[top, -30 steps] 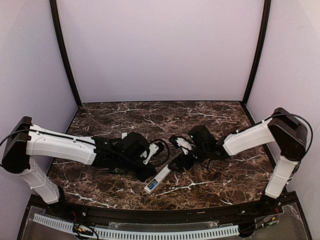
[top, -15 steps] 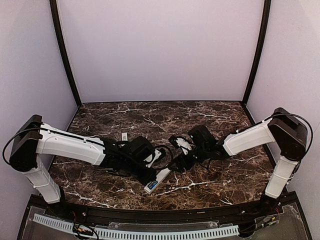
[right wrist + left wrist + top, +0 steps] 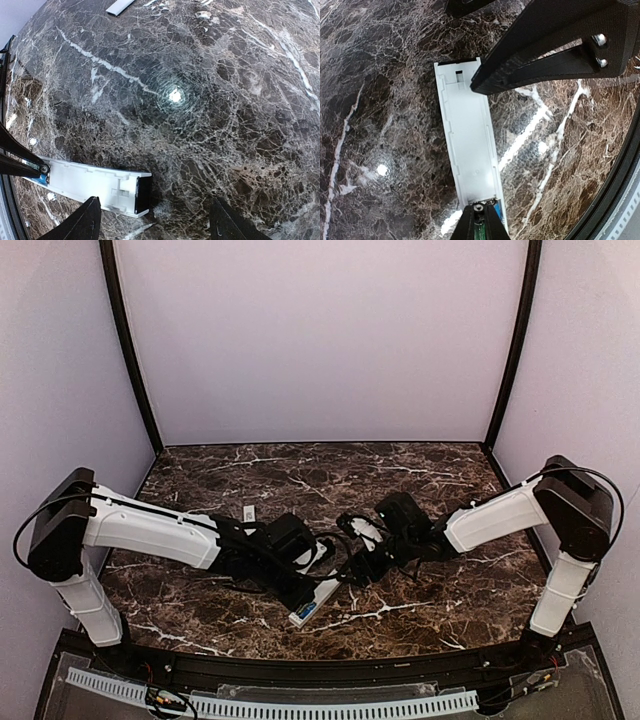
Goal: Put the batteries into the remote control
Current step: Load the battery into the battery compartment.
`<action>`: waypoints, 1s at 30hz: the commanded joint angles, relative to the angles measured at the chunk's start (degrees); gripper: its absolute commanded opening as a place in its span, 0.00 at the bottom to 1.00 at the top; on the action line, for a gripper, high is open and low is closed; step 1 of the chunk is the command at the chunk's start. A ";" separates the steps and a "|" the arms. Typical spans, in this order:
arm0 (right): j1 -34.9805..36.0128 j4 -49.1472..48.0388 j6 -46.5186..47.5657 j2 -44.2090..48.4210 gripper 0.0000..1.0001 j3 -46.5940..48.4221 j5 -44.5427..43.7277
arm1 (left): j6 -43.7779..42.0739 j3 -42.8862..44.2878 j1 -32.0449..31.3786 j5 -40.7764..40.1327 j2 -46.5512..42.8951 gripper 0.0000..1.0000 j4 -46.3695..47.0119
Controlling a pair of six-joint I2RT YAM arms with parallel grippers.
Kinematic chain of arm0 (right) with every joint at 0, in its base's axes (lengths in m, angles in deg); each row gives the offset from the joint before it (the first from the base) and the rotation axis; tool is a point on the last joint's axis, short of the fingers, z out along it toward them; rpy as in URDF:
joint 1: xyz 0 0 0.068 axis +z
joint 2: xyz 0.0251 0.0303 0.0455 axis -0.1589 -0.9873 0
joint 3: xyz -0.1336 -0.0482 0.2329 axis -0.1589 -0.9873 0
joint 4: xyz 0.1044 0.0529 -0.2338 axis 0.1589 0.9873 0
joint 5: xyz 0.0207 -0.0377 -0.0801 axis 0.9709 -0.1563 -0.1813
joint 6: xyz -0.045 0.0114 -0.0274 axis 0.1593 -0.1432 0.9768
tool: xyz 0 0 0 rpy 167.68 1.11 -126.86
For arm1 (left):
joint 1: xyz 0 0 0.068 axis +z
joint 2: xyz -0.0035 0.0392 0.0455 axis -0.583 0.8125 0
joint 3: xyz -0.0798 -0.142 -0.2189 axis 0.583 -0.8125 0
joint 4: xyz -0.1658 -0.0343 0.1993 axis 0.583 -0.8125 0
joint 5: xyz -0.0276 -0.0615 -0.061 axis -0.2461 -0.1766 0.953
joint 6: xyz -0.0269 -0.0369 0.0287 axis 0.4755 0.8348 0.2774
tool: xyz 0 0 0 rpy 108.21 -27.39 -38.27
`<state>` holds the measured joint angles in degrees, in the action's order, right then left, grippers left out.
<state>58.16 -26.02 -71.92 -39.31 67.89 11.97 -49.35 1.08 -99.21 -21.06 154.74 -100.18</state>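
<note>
- The remote control [image 3: 316, 598] lies flat on the marble table [image 3: 450, 605] near its front edge, between the two arms. Its long axis slants from near-left to far-right in the top view, with the open compartment facing up
- The left gripper [image 3: 476, 147] hangs directly over it, jaws nearly shut and set along the bar's length. Both fingertips are close together at the near end; I can make out nothing clamped between them
- A fleck of blue, probably one of the batteries [image 3: 499, 211], shows at that near end beside the fingertips. It is mostly hidden, so I cannot tell whether it is seated
- The right gripper [image 3: 155, 200] is spread wide and empty, with the remote's dark far end just ahead of it, nearer one finger [image 3: 90, 220]
- The left arm is the nearer, and I judge that any seating push would go downward, in line with the compartment
- A loose white strip [image 3: 120, 6] lies well apart; only the two grippers crowd the bar
</note>
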 commanded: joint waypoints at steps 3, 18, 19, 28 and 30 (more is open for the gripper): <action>0.38 -1.24 0.21 -1.34 0.72 -0.28 -0.06 | 0.08 1.29 -0.07 0.88 1.04 0.05 -3.29; 0.36 -1.28 0.30 -1.56 0.70 -0.99 -0.20 | 0.42 -1.20 -0.49 4.47 1.18 0.02 -3.96; 0.38 -1.32 0.29 -1.53 0.70 -0.99 -0.20 | 0.49 -1.30 -0.49 4.51 1.34 0.02 -4.07; 0.38 -1.49 -0.13 -1.29 0.70 -1.47 -0.60 | 0.78 -1.04 -1.27 4.07 3.65 0.02 -6.61; 0.32 -1.74 -0.51 -1.17 0.70 -1.60 -0.41 | 0.84 -0.94 -1.37 3.81 4.32 0.02 -7.72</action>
<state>58.16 -26.48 -71.92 -39.85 67.21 11.75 -48.89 1.52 -99.61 -17.49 155.68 -100.75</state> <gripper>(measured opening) 0.701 0.022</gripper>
